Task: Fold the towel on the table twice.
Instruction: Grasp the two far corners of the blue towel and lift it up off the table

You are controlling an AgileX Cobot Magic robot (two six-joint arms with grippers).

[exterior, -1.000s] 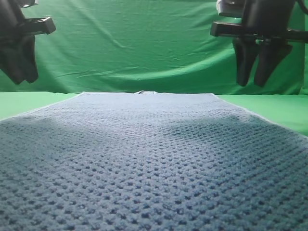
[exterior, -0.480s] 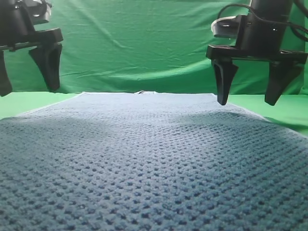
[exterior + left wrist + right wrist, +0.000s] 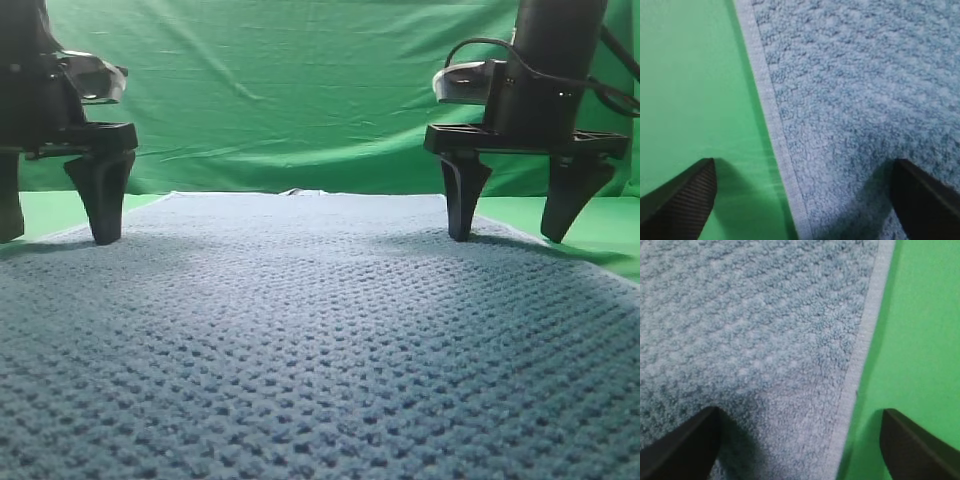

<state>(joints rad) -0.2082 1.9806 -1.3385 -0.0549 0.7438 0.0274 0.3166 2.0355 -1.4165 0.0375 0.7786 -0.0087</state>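
Two claws stand spread wide, each straddling a side edge of the towel [image 3: 320, 340]: left claw [image 3: 55, 238], right claw [image 3: 508, 238], outer fingers over the bench [image 3: 600, 225].

Low front view; wrist views look down on the towel [image 3: 320, 340] edges.

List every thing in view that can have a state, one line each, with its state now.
towel: spread flat, unfolded, on the table.
left gripper: open, straddling the towel's left edge, one finger over cloth, one over table.
right gripper: open, straddling the towel's right edge, holding nothing.
table: bare green on both sides of the towel.
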